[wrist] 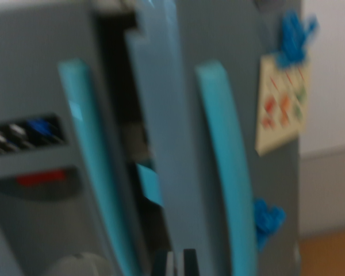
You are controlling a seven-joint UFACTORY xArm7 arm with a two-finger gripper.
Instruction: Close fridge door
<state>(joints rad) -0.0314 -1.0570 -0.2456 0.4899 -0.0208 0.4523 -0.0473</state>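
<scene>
At the bottom edge of my wrist view only the dark tips of my pincer show, sitting close side by side. So little of them is in frame, and so blurred, that I cannot tell whether they are spread or pressed together, nor whether they touch anything.

Straight above the tips rises the grey fridge door, standing ajar: its near edge swings out toward me, and a dark gap opens between it and the other grey door on the wrist view's left. Each door carries a curved turquoise handle, one on the open door and one beside the gap.

On the open door a cream card with red and green marks hangs under a blue magnet; nothing on it is legible. A second blue magnet sits lower down. The left door has a dispenser panel with small buttons and a red strip, also unreadable.
</scene>
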